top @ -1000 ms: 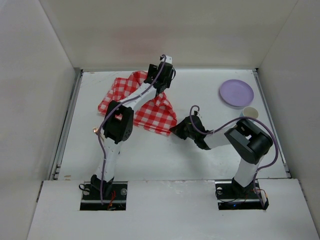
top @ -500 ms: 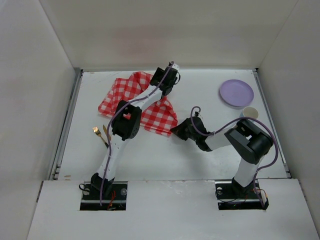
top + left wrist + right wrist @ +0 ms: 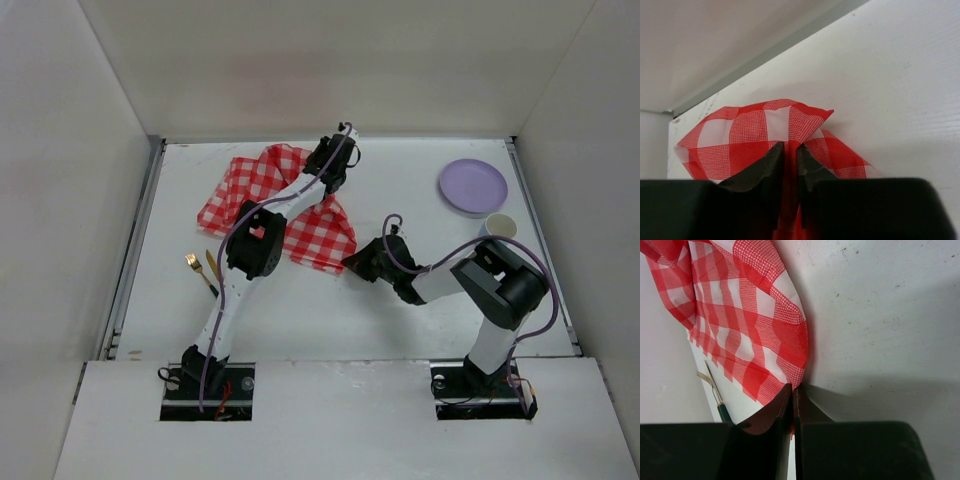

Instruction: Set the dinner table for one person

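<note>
Left hand (image 3: 789,152) now clenched on far corner of crumpled red-and-white checked cloth (image 3: 275,205) – right hand (image 3: 792,392) pinching near corner – atop large matte white bench (image 3: 400,310), ready for spreading.

Checked cloth (image 3: 300,225); lilac plate (image 3: 472,187); fork (image 3: 199,270)

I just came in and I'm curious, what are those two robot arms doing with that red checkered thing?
Both arms are gripping the red-and-white checked cloth on the dinner table. The left tool pinches its far edge, the right tool its near corner. A purple plate, a cup and a gold fork lie off to the sides.
</note>
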Available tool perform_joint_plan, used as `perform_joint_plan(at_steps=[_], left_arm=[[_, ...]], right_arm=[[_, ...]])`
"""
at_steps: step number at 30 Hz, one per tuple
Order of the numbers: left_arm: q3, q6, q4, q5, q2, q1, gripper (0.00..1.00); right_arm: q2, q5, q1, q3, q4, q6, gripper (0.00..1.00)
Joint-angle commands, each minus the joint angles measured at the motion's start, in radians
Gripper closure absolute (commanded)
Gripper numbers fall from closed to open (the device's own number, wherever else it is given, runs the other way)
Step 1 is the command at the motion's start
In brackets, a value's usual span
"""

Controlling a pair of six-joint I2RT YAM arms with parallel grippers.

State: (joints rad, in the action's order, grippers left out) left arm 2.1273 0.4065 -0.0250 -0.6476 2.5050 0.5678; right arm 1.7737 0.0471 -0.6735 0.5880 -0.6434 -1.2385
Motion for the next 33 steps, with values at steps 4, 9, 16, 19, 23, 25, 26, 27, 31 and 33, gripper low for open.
perform_joint_plan(at_steps=[4, 9, 16, 19, 23, 25, 26, 27, 31, 33], left_arm=[[0.026, -0.018, 0.051, -0.066, -0.104, 0.002, 0.94], [0.222, -0.119, -0.030, -0.049, -0.178, -0.016, 0.97], [0.439, -0.529, -0.182, 0.055, -0.395, -0.166, 0.97], [0.241, -0.830, -0.191, 0.118, -0.593, -0.263, 0.98], [-0.314, -1.070, 0.017, 0.144, -0.877, -0.355, 0.98], [-0.618, -1.120, 0.156, 0.131, -0.980, -0.378, 0.98], [-0.710, -1.138, 0.204, 0.132, -0.998, -0.384, 0.97], [-0.827, -1.166, 0.264, 0.141, -1.017, -0.394, 0.97], [-1.212, -1.328, 0.382, 0.193, -1.075, -0.418, 0.94], [-1.346, -1.371, 0.448, 0.206, -1.077, -0.431, 0.93]], right_arm=[[-0.078, -0.038, 0.073, 0.064, 0.051, 0.074, 0.94], [-0.166, -0.009, 0.206, 0.417, 0.461, 0.302, 0.97], [-0.113, 0.287, 0.297, 1.359, 0.989, 0.758, 0.98], [-0.112, 0.381, 0.257, 1.512, 1.007, 1.004, 0.98], [-0.271, 0.510, 0.139, 1.072, 0.741, 1.246, 0.97], [-0.339, 0.545, 0.111, 0.800, 0.616, 1.248, 0.97], [-0.367, 0.557, 0.102, 0.685, 0.593, 1.228, 0.97], [-0.391, 0.574, 0.082, 0.579, 0.575, 1.200, 0.97], [-0.474, 0.586, -0.017, 0.261, 0.533, 1.033, 0.95], [-0.494, 0.577, -0.042, 0.184, 0.548, 0.984, 0.95]])
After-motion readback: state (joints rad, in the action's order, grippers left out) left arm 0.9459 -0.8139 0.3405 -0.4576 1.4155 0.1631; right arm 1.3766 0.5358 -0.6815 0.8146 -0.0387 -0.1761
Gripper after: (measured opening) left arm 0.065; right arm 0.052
